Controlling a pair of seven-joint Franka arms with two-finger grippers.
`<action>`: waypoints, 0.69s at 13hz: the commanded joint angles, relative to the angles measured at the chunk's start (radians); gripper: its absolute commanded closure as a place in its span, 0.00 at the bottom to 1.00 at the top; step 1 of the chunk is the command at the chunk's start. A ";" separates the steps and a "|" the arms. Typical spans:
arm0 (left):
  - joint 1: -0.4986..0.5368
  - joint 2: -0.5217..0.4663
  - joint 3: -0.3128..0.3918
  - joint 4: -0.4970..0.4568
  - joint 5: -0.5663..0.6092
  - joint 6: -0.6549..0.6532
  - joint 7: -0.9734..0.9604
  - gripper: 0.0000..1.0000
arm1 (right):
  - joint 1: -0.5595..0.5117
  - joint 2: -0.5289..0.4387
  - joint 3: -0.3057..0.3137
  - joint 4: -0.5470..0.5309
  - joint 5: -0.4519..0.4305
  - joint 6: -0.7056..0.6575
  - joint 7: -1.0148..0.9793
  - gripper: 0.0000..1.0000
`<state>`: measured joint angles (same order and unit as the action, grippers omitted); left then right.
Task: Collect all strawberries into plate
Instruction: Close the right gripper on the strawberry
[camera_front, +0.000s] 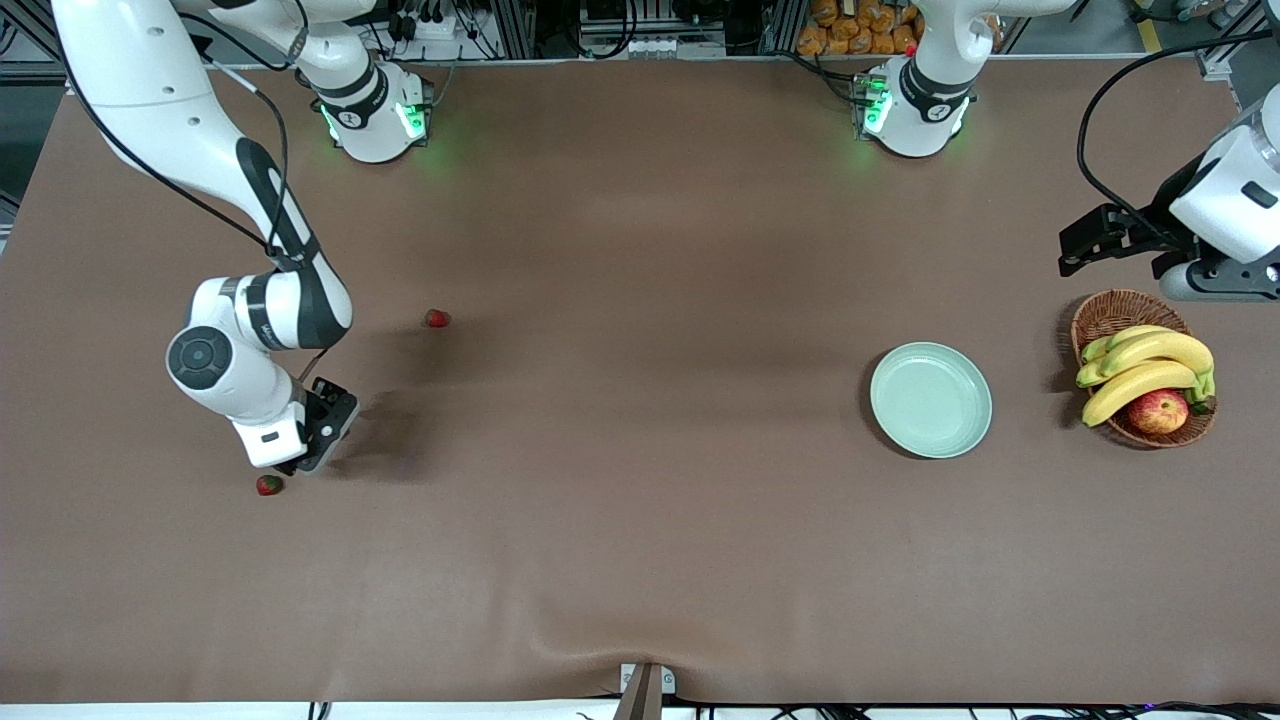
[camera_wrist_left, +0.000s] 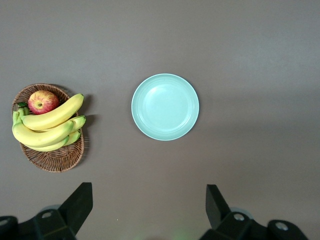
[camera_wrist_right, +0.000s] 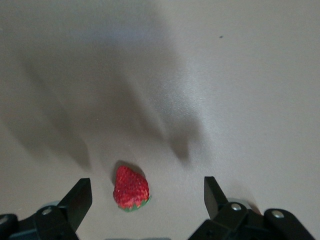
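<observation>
**Risk of a missed grasp at the first strawberry**

Danger comes mostly from the berry's small size. The right gripper (camera_front: 318, 440) hangs low near the table's edge at the right arm's end, with its fingers spread wide and nothing between them. A strawberry (camera_front: 269, 485) lies just beside it, off-centre toward one finger in the right wrist view, so a straight descent could push it aside or roll it away.

A second strawberry (camera_front: 436, 318) lies farther from the front camera; I can see only these two. The plate (camera_front: 931, 400) waits empty, well apart, toward the left arm's end, with bare table between. Beside it is a basket (camera_front: 1112, 312) with bananas (camera_front: 1150, 368) and an apple (camera_front: 1158, 411). The left gripper (camera_front: 1085, 244) waits above the basket, wide open and empty.
</observation>
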<state>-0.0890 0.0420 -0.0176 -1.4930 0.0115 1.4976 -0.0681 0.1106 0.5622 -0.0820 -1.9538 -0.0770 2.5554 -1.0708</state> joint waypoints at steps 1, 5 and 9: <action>-0.008 -0.037 -0.001 0.007 0.002 -0.025 -0.051 0.00 | -0.037 0.047 0.010 0.003 -0.010 0.088 -0.116 0.00; -0.012 -0.036 -0.027 0.003 0.010 -0.025 -0.078 0.00 | -0.032 0.047 0.010 -0.004 -0.007 0.086 -0.115 0.00; -0.006 -0.034 -0.025 0.003 0.010 -0.025 -0.082 0.00 | -0.026 0.047 0.011 -0.004 -0.007 0.085 -0.116 0.84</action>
<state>-0.0991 0.0111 -0.0422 -1.4943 0.0116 1.4858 -0.1381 0.0961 0.6040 -0.0779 -1.9463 -0.0796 2.5655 -1.0936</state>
